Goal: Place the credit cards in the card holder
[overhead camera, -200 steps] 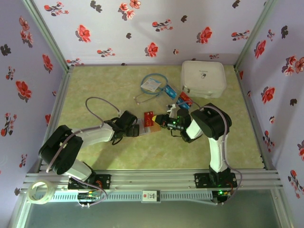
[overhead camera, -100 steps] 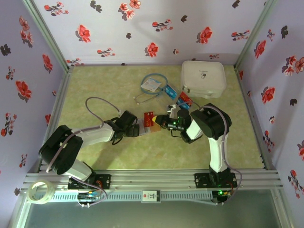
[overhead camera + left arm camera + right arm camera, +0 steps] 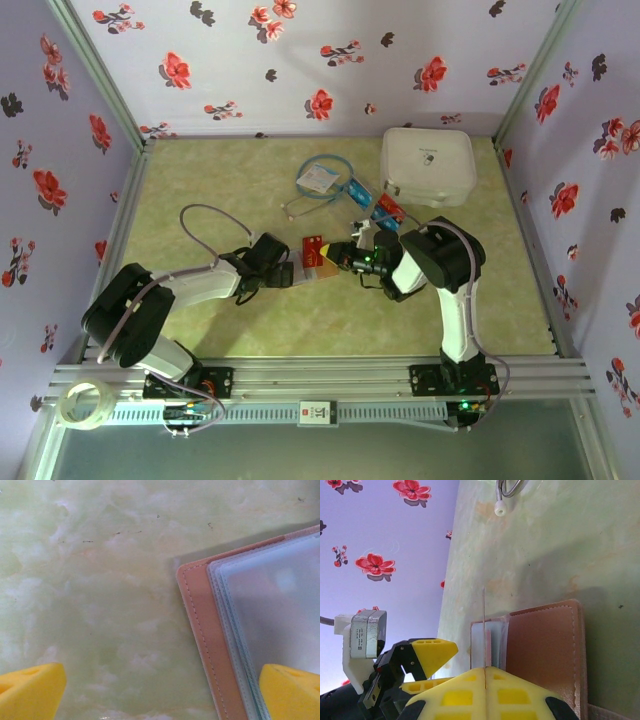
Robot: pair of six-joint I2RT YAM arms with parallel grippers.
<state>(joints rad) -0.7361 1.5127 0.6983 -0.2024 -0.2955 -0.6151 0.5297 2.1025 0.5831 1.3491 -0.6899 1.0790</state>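
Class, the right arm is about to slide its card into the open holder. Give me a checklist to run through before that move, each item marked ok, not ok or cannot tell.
1. Right pincer shut on the card: ok, it is held edge-on.
2. Card holder lies open, clear sleeves exposed: ok.
3. Card edge lined up with a sleeve mouth: cannot tell.
4. Left pincer open at the holder's corner: ok.
5. Left pincer pinning the holder down: cannot tell, contact unclear.
6. Spare cards out of the path, beside the white case: ok.
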